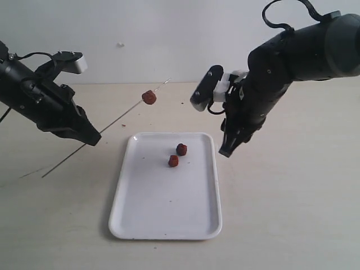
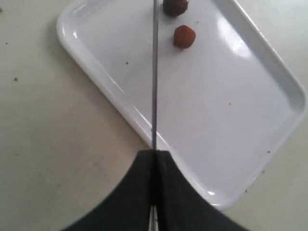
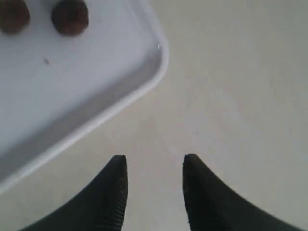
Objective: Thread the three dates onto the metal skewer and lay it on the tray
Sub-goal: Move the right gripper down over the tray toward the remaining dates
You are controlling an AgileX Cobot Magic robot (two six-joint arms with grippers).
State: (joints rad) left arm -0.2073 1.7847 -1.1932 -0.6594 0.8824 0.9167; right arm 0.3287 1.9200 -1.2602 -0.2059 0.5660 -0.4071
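Over beige table (image 1: 292,225), left fingers (image 1: 84,128) pinch skewer (image 1: 119,118) bearing 1 date (image 1: 149,97).

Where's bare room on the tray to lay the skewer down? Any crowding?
Bare: the tray from the two loose dates to its rim nearest the exterior camera. Crowded: the far end, where both dates sit and the open right gripper hovers beside the corner.
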